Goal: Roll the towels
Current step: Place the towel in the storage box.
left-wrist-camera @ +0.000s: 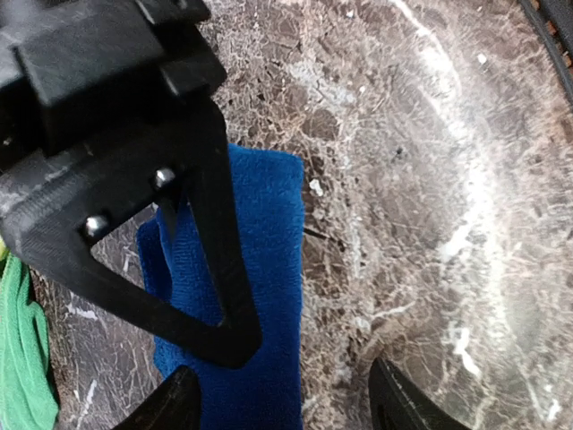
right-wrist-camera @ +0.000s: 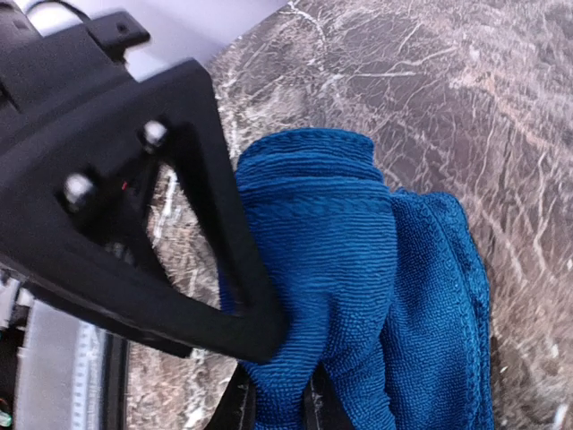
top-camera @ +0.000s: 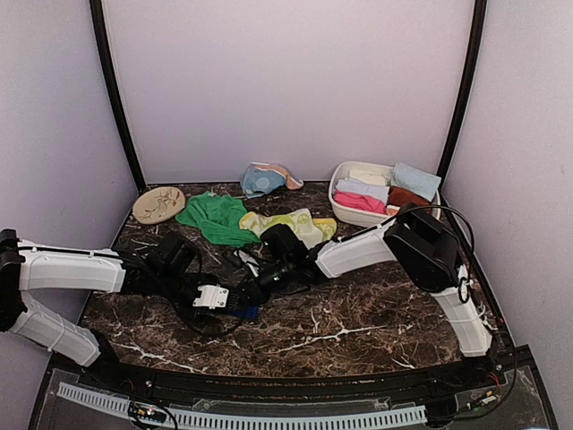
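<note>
A dark marble desk [top-camera: 358, 331], with two robot arms reaching in to meet at its centre. At the far right, a white basin [top-camera: 338, 208] holds rolled towels [top-camera: 363, 202]. A green towel [top-camera: 215, 219], a yellow-green towel [top-camera: 295, 224] and a light blue towel [top-camera: 260, 182] lie loose at the back. Between the arms, a royal blue towel [right-wrist-camera: 358, 269] lies on the desk, partly folded over itself. The right arm [top-camera: 358, 251] has its jaws clamped on the raised fold. The left arm [top-camera: 72, 269] holds its jaws apart over the towel, gripping nothing. Rolling looks barely begun; the next move probably calls for the left jaws to steady the flat end while the right turns the fold over.
</note>
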{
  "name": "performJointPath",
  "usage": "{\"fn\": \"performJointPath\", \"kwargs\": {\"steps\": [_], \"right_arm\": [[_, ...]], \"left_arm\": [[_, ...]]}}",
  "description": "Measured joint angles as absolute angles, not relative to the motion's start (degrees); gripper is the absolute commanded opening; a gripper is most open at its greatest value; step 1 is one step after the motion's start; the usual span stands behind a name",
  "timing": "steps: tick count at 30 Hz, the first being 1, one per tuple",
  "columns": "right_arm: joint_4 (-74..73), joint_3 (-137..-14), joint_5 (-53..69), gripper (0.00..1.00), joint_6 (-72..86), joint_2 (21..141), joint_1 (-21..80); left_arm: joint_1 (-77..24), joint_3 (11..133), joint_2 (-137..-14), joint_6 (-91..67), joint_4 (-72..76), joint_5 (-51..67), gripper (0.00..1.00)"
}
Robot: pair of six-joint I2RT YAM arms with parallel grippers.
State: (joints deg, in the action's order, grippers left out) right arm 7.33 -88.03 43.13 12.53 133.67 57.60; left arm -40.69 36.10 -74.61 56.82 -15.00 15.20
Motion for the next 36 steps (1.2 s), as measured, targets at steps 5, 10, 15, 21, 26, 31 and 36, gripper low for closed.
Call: {"fn": "performJointPath", "kwargs": {"steps": [5,10,15,21,26,31,36], "right_arm": [[13.3,-85.3,47.8,0.0,21.1,133.8,56.5],[18.3,-83.6,52.0,0.0,29.6,134.4,56.1],[20.0,-83.2,53.1,0.0,33.2,134.5,55.9],[21.3,-80.8,53.6,0.0,33.6,133.6,55.3],[19.3,-72.6,56.0,0.0,34.7,127.3,51.1],[6.8,-71.4,54.4,0.0,30.1,120.4,40.4],[-7.3,-74.8,48.5,0.0,22.6,109.8,26.9]], "left_arm": [[-42.7,32.5,-75.0,58.6,-5.8,9.3,0.61],[-43.4,30.6,-76.7,59.6,-0.8,5.6,0.6],[-44.2,29.3,-77.9,61.0,2.6,3.6,0.55],[-44.6,29.5,-78.9,60.9,4.0,1.9,0.74],[-41.6,36.9,-78.1,54.4,-7.1,4.1,0.99],[-33.3,47.9,-73.2,49.3,-19.2,13.3,0.99],[-26.2,51.3,-71.6,46.4,-25.4,18.0,0.99]]}}
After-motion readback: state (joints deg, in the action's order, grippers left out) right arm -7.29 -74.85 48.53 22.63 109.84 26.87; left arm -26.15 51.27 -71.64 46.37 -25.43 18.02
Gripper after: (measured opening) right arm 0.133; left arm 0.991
